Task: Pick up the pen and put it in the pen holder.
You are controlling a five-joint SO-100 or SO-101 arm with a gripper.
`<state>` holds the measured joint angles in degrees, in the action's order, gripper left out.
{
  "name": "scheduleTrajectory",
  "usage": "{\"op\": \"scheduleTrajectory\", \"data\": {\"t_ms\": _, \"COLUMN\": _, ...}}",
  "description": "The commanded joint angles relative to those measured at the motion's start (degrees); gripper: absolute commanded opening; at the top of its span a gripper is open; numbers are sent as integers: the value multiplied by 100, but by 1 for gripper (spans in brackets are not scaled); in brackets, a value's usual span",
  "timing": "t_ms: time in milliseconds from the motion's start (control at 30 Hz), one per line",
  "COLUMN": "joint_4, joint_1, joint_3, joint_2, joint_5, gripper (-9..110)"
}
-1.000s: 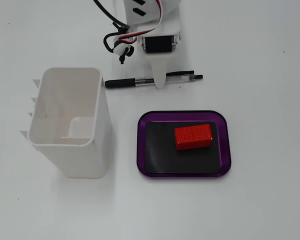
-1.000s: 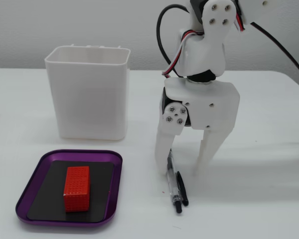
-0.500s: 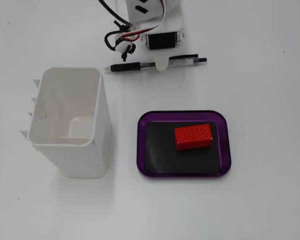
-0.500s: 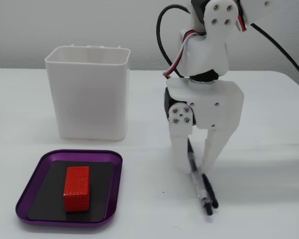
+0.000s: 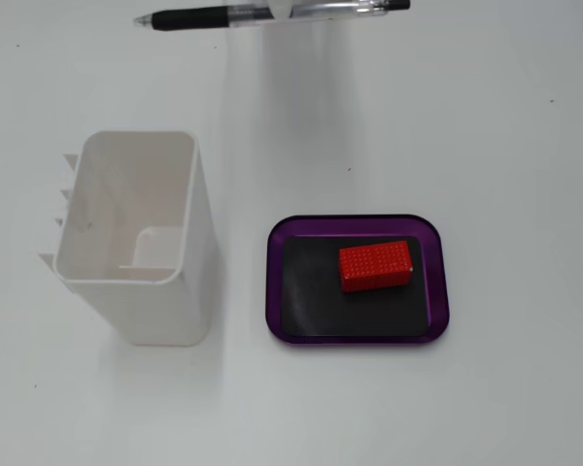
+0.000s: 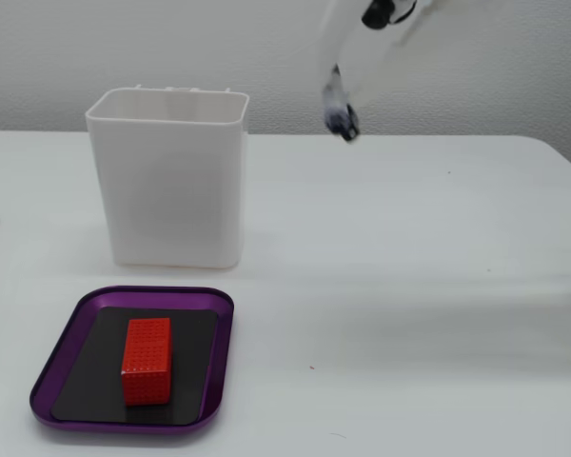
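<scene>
Red block (image 6: 147,360) near; pen (image 5: 272,14) partly visible overhead

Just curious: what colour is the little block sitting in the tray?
Red, with a fine dotted texture. The block shows best in the fixed view looking down from above.

Showing no readable text, label, brand, number or sign anywhere, whether on the pen (image 5: 272,14), the white pen holder (image 5: 136,233), the red block (image 5: 375,265) or the purple tray (image 5: 358,335).
</scene>
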<state>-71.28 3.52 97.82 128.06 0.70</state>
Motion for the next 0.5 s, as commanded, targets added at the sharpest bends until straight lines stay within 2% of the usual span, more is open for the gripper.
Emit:
{"op": "scheduleTrajectory", "data": {"t_ms": 0, "joint_4": 378, "joint_1": 26, "joint_3": -729, "joint_2": 62, "joint_5": 202, "gripper": -1}}
{"op": "scheduleTrajectory", "data": {"t_ms": 467, "joint_4": 1028, "joint_1": 272, "joint_3": -3630, "joint_2": -3322, "joint_5": 993, "gripper": -1}}
